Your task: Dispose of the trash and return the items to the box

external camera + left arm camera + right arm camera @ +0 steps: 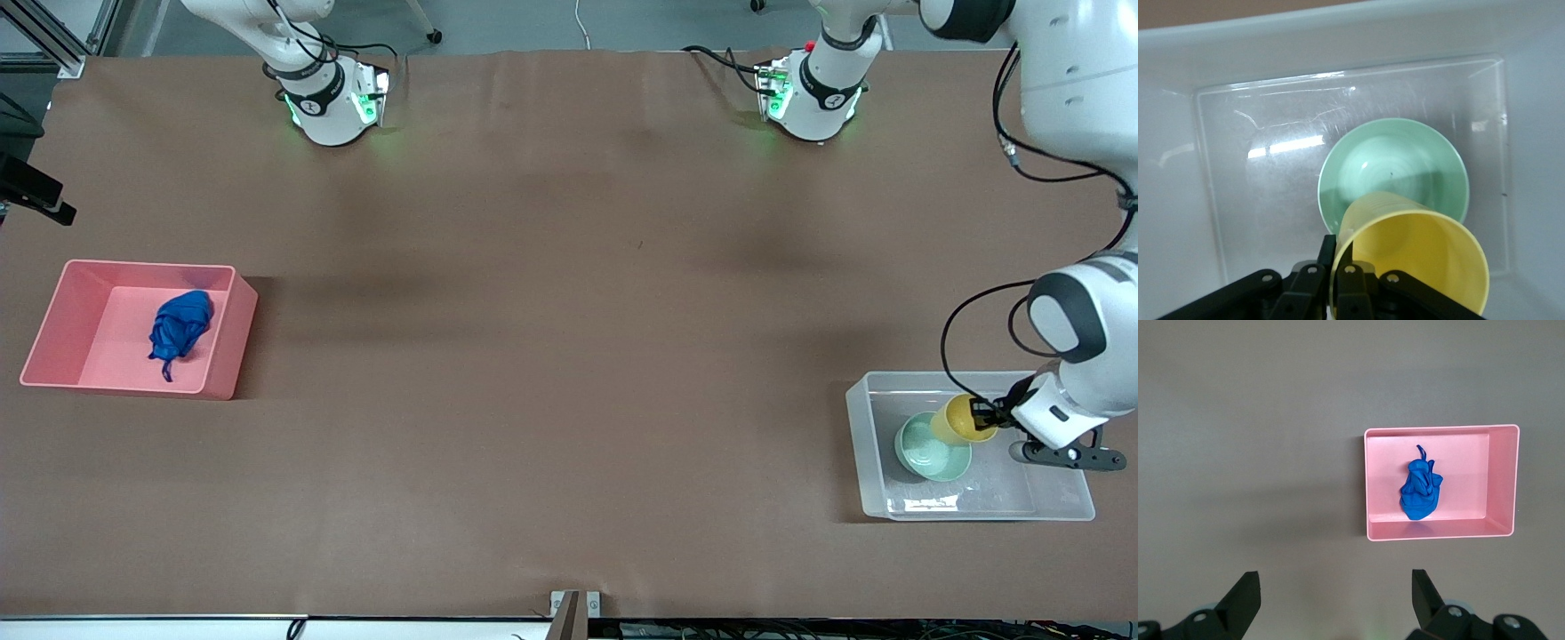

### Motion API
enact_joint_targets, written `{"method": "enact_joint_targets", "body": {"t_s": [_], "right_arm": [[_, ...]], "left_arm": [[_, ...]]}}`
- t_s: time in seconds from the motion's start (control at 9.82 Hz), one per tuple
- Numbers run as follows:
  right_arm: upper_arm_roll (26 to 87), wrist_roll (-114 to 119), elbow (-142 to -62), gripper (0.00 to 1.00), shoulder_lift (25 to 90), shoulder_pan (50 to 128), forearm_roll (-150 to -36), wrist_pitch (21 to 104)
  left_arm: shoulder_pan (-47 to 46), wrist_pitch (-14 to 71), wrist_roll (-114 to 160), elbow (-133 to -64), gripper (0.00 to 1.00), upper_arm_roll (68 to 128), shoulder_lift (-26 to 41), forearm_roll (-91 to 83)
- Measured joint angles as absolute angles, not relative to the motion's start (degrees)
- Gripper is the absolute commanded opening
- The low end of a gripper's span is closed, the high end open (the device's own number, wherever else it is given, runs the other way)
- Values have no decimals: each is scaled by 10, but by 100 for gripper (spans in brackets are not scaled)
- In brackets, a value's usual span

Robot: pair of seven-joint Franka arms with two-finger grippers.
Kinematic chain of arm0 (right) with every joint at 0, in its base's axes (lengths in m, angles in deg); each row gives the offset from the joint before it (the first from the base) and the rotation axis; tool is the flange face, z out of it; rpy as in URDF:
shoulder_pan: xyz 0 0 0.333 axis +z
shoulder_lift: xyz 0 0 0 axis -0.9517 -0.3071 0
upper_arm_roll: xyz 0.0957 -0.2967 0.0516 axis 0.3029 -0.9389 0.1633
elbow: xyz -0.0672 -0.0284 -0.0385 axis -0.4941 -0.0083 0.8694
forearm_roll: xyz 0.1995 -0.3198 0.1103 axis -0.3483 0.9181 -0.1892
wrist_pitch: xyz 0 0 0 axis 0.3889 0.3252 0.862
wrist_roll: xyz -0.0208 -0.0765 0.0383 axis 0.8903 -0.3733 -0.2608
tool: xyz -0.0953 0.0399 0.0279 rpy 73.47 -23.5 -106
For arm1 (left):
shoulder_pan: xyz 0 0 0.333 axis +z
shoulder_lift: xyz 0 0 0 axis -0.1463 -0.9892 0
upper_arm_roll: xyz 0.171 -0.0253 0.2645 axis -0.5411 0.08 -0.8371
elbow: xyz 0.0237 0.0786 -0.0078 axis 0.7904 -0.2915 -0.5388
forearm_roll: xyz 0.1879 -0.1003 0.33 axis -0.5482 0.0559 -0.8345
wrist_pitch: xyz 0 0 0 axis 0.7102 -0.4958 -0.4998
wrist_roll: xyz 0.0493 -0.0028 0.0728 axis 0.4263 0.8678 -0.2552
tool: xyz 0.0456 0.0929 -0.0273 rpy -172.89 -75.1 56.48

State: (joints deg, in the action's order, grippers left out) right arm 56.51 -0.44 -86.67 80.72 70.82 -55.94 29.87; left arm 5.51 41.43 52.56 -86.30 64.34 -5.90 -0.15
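My left gripper [982, 414] is shut on the rim wall of the yellow cup [960, 418], one finger inside and one outside, as the left wrist view [1336, 263] shows. The cup [1418, 260] hangs tilted inside the clear box [858, 427], over the edge of the mint-green bowl [929, 453] that sits on the box's bottom. The bowl [1398, 167] and the box's wall [1178, 200] also show in the left wrist view. The blue wad of trash [180, 324] lies in the pink bin [227, 356]. My right gripper [1333, 580] is open and empty, high over the table, and its fingertips show at the left edge of the front view.
The pink bin [1438, 532] with the blue wad [1419, 490] stands at the right arm's end of the table. The clear box stands at the left arm's end, nearer the front camera. Brown table surface [551, 356] lies between them.
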Motion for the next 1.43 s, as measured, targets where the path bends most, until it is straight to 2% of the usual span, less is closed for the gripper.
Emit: {"method": "enact_joint_targets", "body": {"t_s": [0.1,0.2,0.41,0.61,0.81,1.02,1.43], "right_arm": [[565,-7,-863,100,807,708,-559,299],[564,-10,-860,100,807,707,-559,298],[563,-24,-857,100,807,701,-565,295],[562,-29,-857,100,807,698,-571,291],[563,-29,-857,100,806,698,-572,285],[562,-29,-857,100,805,698,-572,285],[562,-29,-857,100,805,697,-572,285]], "left_arm": [[55,424,526,-859,50,643,-71,3],[55,429,526,-857,100,642,-76,9],[56,435,526,-847,100,640,-73,30],[55,432,525,-835,100,644,-37,33],[55,410,521,-858,100,653,33,33],[55,377,521,-911,100,665,115,27],[55,217,425,-943,100,723,266,-91]]}}
